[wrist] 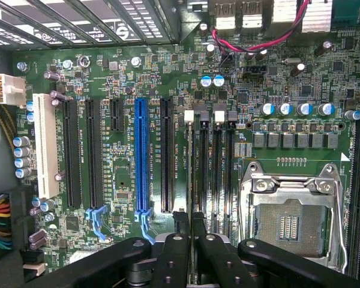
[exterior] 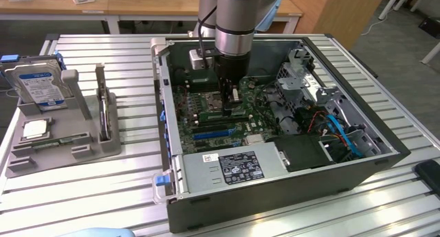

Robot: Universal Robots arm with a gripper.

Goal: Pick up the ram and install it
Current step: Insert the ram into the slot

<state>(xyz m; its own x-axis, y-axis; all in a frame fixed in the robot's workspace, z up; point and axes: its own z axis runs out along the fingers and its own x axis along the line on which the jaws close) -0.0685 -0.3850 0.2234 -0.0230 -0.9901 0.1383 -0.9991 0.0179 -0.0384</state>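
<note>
My gripper [exterior: 229, 107] reaches down into the open computer case [exterior: 357, 159], just over the green motherboard [exterior: 206, 118]. In the wrist view the two black fingers [wrist: 180, 223] stand almost together, shut on the ram [wrist: 190, 180]. I see the ram edge-on, as a thin dark strip running out from between the fingertips. It lies in line with the memory slot that ends in a white latch [wrist: 189, 115], one of several parallel slots beside the empty processor socket [wrist: 288, 225]. How far the ram sits in that slot I cannot tell.
A grey holder [exterior: 20, 167] at the exterior view's left carries a blue-labelled hard drive [exterior: 40, 85], a silver processor chip [exterior: 34, 128] and a green strip [exterior: 58, 142]. Inside the case are the power supply [exterior: 234, 169], a drive cage [exterior: 302, 74] and blue cables [exterior: 343, 136]. Desks stand behind.
</note>
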